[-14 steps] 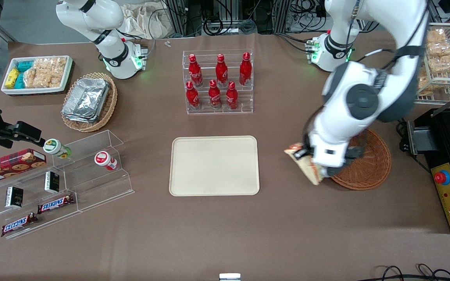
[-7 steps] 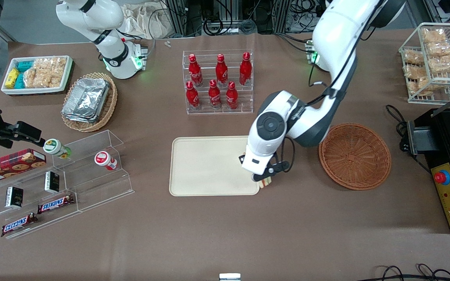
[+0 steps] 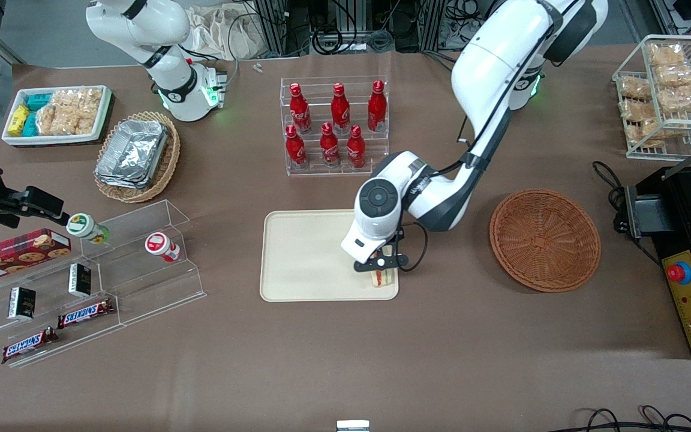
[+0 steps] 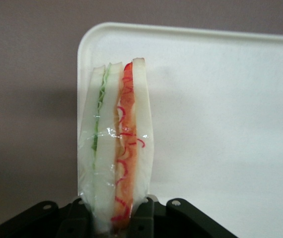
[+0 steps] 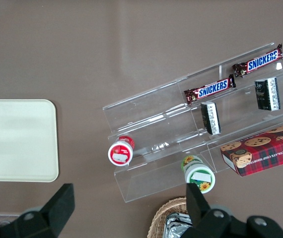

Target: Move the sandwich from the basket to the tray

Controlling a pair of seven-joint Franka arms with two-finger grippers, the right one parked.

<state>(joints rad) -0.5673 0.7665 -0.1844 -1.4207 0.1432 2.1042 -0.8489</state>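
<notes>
My left gripper point(image 3: 381, 268) is shut on the sandwich point(image 3: 383, 276), a wrapped white wedge with pink, orange and green layers. It holds the sandwich just above the cream tray point(image 3: 303, 258), over the tray's corner nearest the front camera on the working arm's end. In the left wrist view the sandwich point(image 4: 116, 148) stands on edge between the fingers point(image 4: 144, 220), over the tray's corner point(image 4: 221, 99). The reddish-brown basket point(image 3: 544, 240) stands empty toward the working arm's end.
A rack of red bottles point(image 3: 335, 127) stands farther from the front camera than the tray. Clear acrylic shelves point(image 3: 111, 270) with snack bars and cups lie toward the parked arm's end. A tan basket with foil trays point(image 3: 137, 155) and a white bin of snacks point(image 3: 57, 114) are there too.
The left gripper has carried the sandwich from beside the basket over to the tray, and now holds it over the tray's near corner. The basket is left empty.
</notes>
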